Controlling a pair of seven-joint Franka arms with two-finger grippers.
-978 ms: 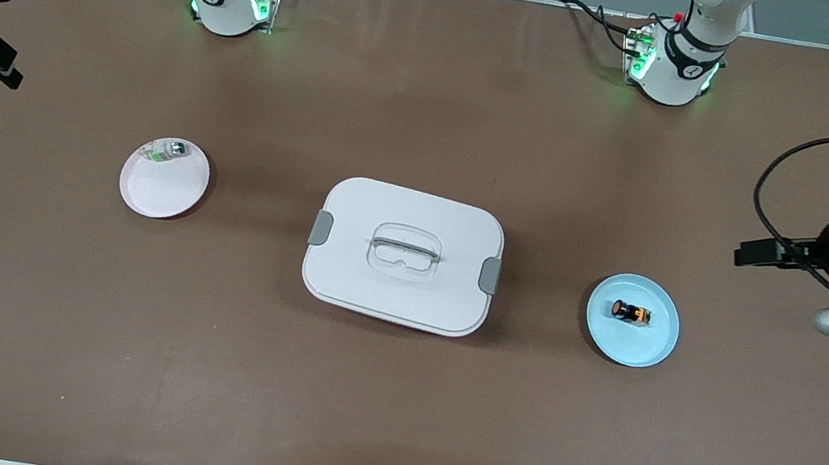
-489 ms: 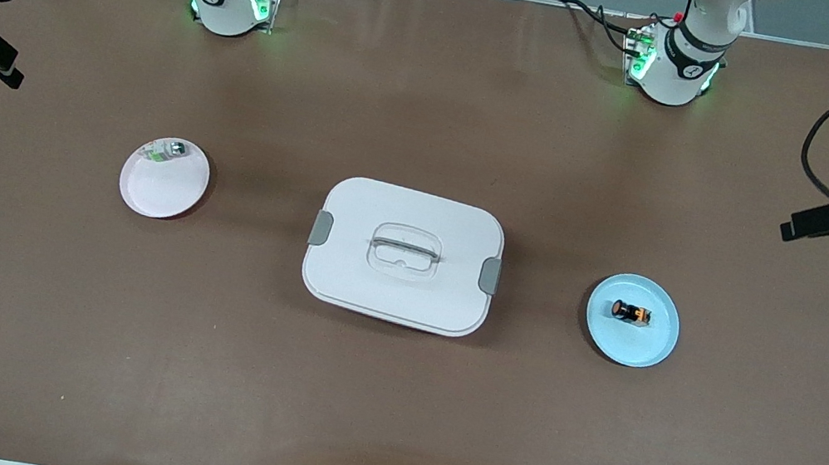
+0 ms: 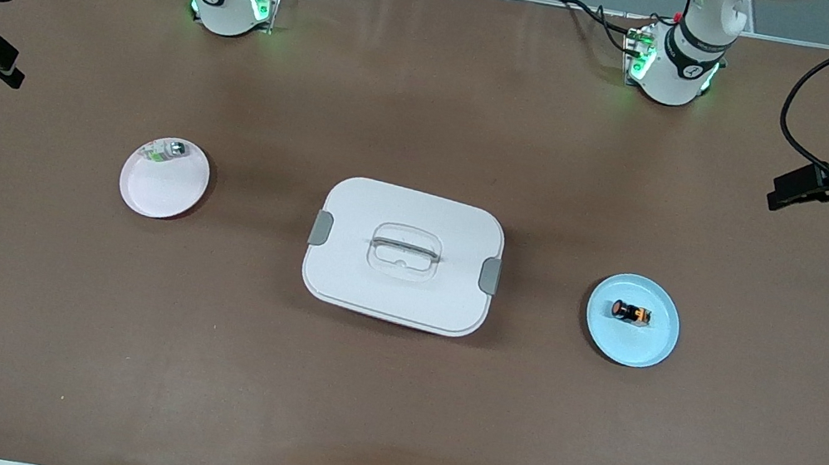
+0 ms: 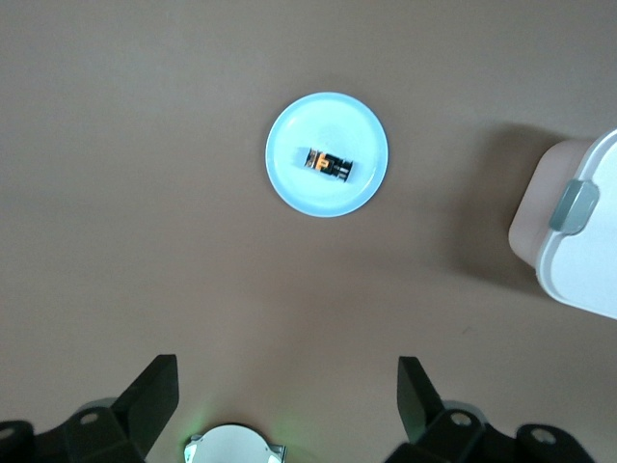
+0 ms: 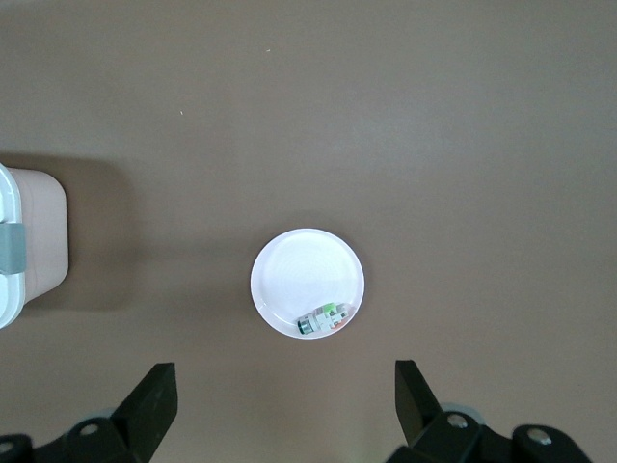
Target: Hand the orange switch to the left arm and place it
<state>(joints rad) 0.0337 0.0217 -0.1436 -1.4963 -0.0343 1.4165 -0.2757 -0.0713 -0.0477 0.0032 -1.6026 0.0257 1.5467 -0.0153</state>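
Observation:
The orange switch point(image 3: 630, 312) lies on its side on a round blue plate point(image 3: 648, 343) toward the left arm's end of the table. It also shows in the left wrist view point(image 4: 328, 163). The white box point(image 3: 404, 255) stands mid-table between the two plates. My left gripper point(image 3: 788, 190) is open and empty, high over the table at the left arm's end, well apart from the switch point(image 4: 287, 400). My right gripper point(image 3: 10, 72) is open and empty, high over the right arm's end point(image 5: 284, 400).
A round pink plate point(image 3: 163, 186) toward the right arm's end holds a small green-and-silver clear part point(image 3: 167, 150), which also shows in the right wrist view point(image 5: 324, 319). The box's grey side clips face each plate point(image 4: 572, 207). Cables hang by the left arm.
My left gripper has swung from beside the blue plate toward the bases' edge of the table. The right arm, switch, box and plates have not moved.

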